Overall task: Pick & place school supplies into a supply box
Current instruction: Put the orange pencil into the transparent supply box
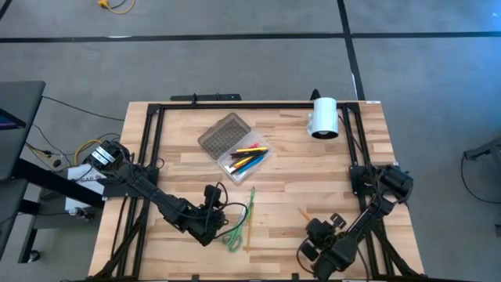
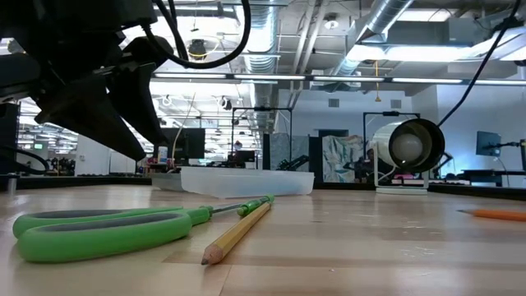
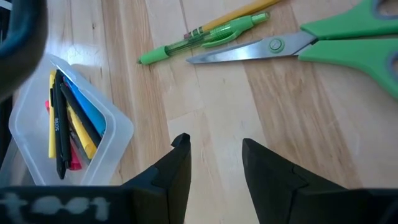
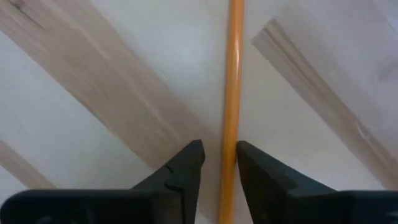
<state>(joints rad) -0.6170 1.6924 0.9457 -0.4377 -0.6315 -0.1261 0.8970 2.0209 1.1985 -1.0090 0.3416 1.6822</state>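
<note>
High view: both arms work near the front edge of the pale wood-plank surface (image 1: 180,160), with scissors, a pen and a pencil between them. Left gripper (image 3: 214,149) hovers open beside the green scissors (image 1: 233,237) and a green pen (image 3: 205,38). Right gripper (image 4: 221,158) straddles a thin orange pencil (image 4: 233,74), fingers slightly apart. Box (image 1: 243,163), clear plastic with a dotted grey lid, sits mid-surface, part-filled; writing on one pen is unreadable.

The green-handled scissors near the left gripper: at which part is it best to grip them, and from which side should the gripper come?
Probably the blades, from above. The scissors lie flat and closed on the table, and the shut blades make one narrow bar that fits between the fingers; the handle loops look wider. The green pen lies close along the blades, so grip near the pivot. The left gripper stands open beside them.
</note>
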